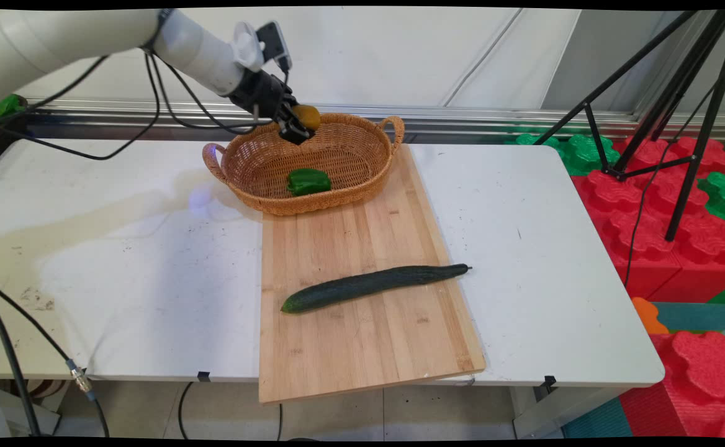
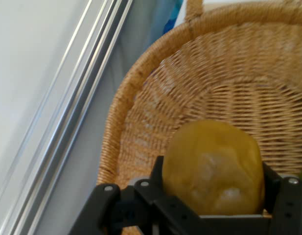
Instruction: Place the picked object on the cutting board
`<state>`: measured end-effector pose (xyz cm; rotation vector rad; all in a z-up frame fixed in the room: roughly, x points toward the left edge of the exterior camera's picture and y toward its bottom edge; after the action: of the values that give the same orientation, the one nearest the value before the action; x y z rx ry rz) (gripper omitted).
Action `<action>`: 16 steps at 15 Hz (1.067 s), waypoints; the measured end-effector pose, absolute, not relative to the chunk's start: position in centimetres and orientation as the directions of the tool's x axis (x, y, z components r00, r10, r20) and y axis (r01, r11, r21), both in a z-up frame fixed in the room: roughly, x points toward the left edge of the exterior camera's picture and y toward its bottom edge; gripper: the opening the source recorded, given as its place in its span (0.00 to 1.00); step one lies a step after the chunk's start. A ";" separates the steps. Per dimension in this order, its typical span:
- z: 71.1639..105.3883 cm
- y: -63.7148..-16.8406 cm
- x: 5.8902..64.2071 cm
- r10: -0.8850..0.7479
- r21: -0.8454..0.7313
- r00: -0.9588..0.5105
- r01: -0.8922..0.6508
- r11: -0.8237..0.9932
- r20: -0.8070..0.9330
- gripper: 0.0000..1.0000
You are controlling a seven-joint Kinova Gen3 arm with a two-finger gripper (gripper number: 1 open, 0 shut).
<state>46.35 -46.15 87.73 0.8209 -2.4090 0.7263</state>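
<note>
My gripper [image 1: 300, 124] is shut on a round yellow-brown fruit [image 1: 308, 116] and holds it in the air over the back rim of a wicker basket [image 1: 257, 198]. In the hand view the yellow fruit [image 2: 213, 169] sits between my black fingers [image 2: 155, 188], with the basket's woven inner wall [image 2: 229, 78] behind it. A green bell pepper [image 1: 308, 181] lies on the basket floor, below and in front of the gripper. A long dark cucumber [image 1: 372, 287] lies slantwise on the wooden cutting board [image 1: 362, 347], well in front of the basket.
The basket stands on the far end of the cutting board, which overhangs the white table's [image 1: 524, 248] near edge. A black tripod [image 1: 679, 124] and red and green foam blocks [image 1: 660, 236] stand off the table's right side. Black cables [image 1: 120, 124] hang from the arm.
</note>
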 end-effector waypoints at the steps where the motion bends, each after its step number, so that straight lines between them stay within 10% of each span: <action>1: 88.5 -45.4 46.6 -0.400 -0.306 -0.688 -0.665 0.681 0.605 0.00; 16: 92.3 -36.3 44.5 -0.373 -0.083 -0.654 -0.555 0.828 0.658 0.00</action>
<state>44.48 -36.26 92.35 0.6764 -2.3551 0.3669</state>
